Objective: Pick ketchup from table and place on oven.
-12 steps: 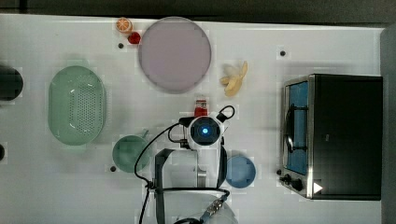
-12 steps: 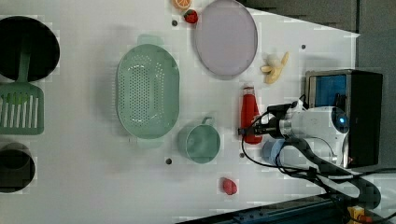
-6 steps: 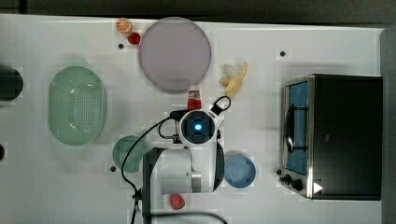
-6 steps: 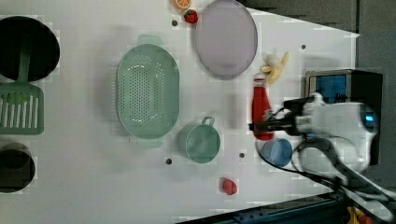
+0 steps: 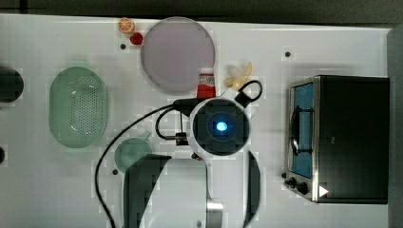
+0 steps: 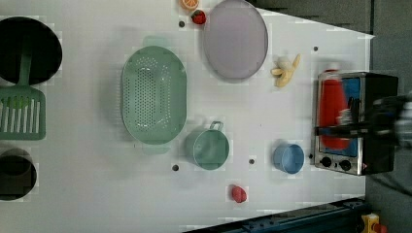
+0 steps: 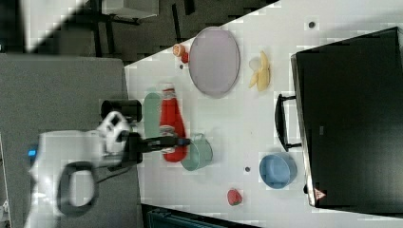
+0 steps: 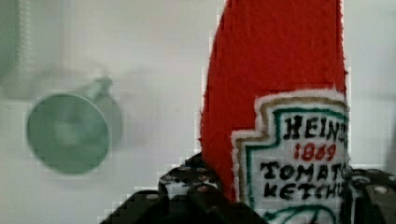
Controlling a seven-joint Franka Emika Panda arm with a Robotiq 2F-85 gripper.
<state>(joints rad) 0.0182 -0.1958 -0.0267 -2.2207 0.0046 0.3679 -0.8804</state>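
Note:
The ketchup, a red bottle with a white label, hangs off the table, and my gripper is shut on its lower body with a black finger on each side. In the right view the ketchup lies level in the gripper, above the green cup. The top view has the bottle's white-capped end poking out from under my wrist, left of the oven. The left view puts the ketchup in front of the oven's glass door.
On the table are a purple plate, a green colander, a green cup, a blue bowl, a banana and small red fruits. A green spatula and black pans lie at the left view's left.
The arm has risen with the ketchup, lifting it off the table. Bottle and wrist have shifted to the right in the left view, closer to the oven.

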